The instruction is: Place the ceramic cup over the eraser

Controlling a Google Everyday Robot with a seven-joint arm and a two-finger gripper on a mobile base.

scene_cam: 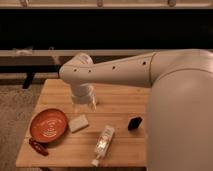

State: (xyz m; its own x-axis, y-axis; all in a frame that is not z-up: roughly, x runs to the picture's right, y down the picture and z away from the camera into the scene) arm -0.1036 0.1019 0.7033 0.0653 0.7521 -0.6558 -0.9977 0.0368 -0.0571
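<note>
The eraser [134, 123] lies rightward of the gripper [85, 103] and nearer the camera, well apart; whether the gripper holds the ceramic cup, I cannot tell.

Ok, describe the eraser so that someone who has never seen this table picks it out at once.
Start at the wooden table and go to its right side, beside the robot's white arm. The eraser lies there, right of the clear bottle and well right of the gripper, which hangs near the beige block. It is the only small black block; the beige one is larger and pale.
</note>
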